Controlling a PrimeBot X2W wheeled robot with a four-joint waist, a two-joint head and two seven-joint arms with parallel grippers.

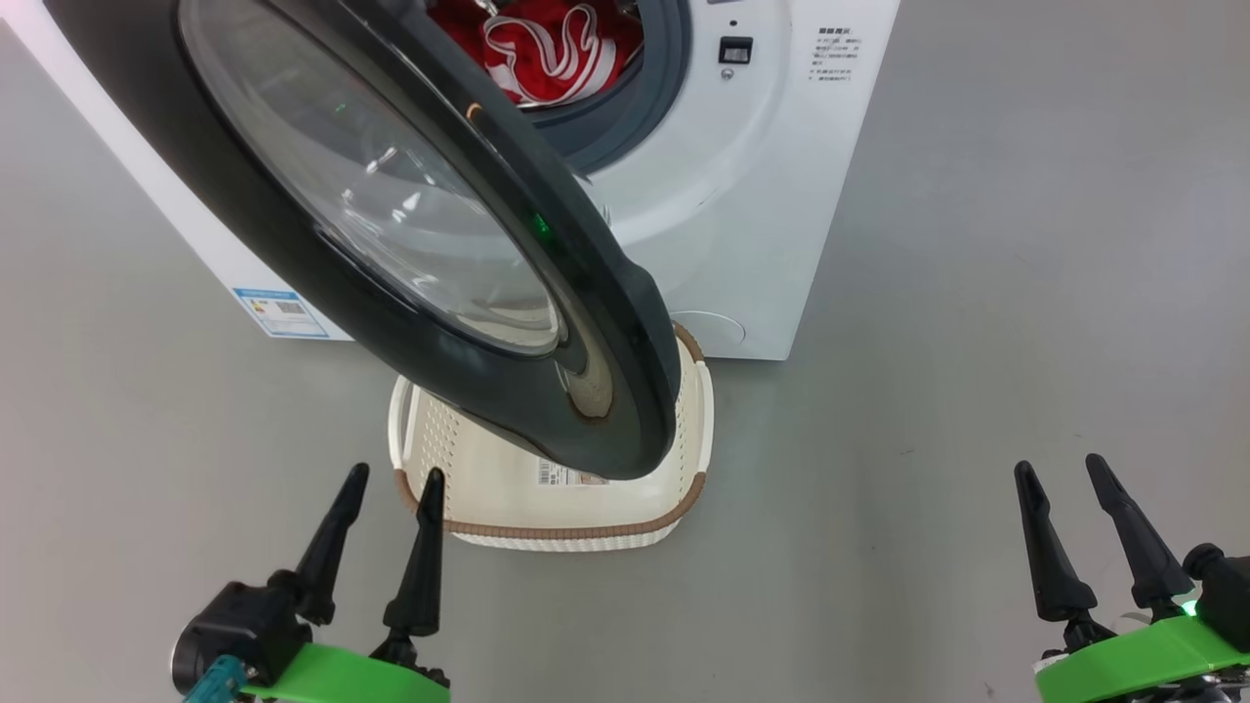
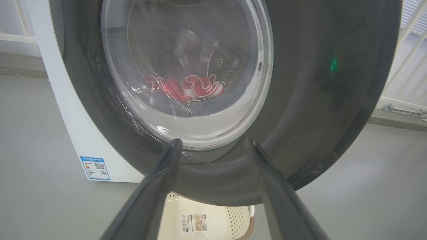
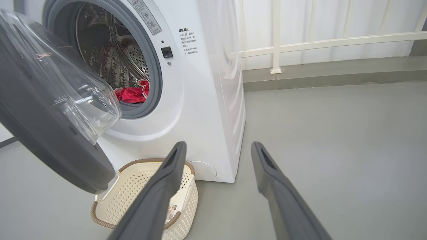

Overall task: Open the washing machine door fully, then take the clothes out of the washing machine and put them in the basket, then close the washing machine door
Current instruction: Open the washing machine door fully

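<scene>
The black-fingered left gripper (image 1: pixel 397 472) and right gripper (image 1: pixel 1058 463) hung low, jaws released and empty, over the smooth grey floor (image 1: pixel 928 439) before a white railing (image 3: pixel 275 33).

1. The left gripper (image 1: pixel 396 473) is open: its two long dark fingers (image 1: pixel 422 561) stand apart, with the tips slightly closer together than the bases.
2. Below the finger bases sit a black housing (image 1: pixel 229 635) and the green left wrist bracket (image 1: pixel 342 679).
3. The right gripper (image 1: pixel 1059 464) is open too, its fingers leaning slightly leftward toward the tips.
4. Under them lies the green right wrist bracket (image 1: pixel 1123 664); a small green light (image 1: pixel 1189 607) glows beside the outer finger's base.
</scene>
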